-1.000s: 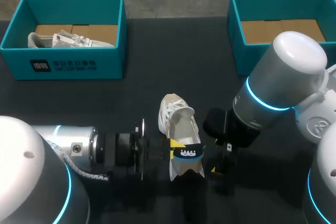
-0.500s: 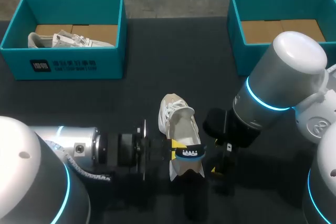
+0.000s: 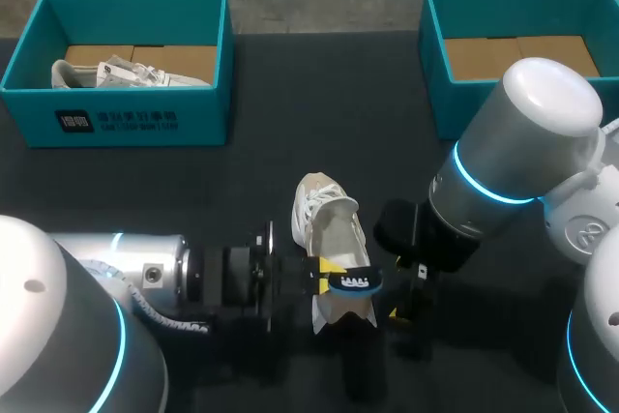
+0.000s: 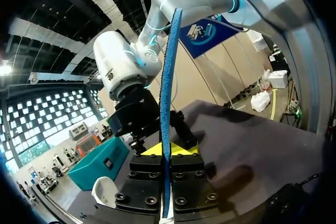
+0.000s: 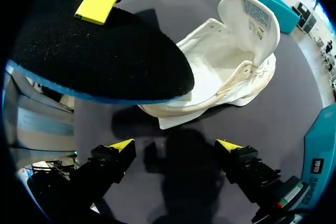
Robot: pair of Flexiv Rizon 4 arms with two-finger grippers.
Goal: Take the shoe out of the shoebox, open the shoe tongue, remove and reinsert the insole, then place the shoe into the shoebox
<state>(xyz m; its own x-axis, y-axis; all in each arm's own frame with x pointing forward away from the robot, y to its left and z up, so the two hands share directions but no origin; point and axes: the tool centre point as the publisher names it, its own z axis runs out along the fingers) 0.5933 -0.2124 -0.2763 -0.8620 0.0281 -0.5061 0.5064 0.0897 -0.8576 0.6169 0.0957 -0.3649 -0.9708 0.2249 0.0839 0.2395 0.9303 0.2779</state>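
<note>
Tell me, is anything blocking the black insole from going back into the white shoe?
Nothing visible does. The black insole with a blue underside, pinched in the left gripper, hangs over the heel of the white shoe, whose tongue stands up, leaving the opening bare. The open right gripper is beside the shoe.

From my seat the backdrop is basically the table (image 3: 280,123): a flat, matte black top filling nearly the whole head view. Light on it looks soft, and the shadows I see are blurry-edged.
</note>
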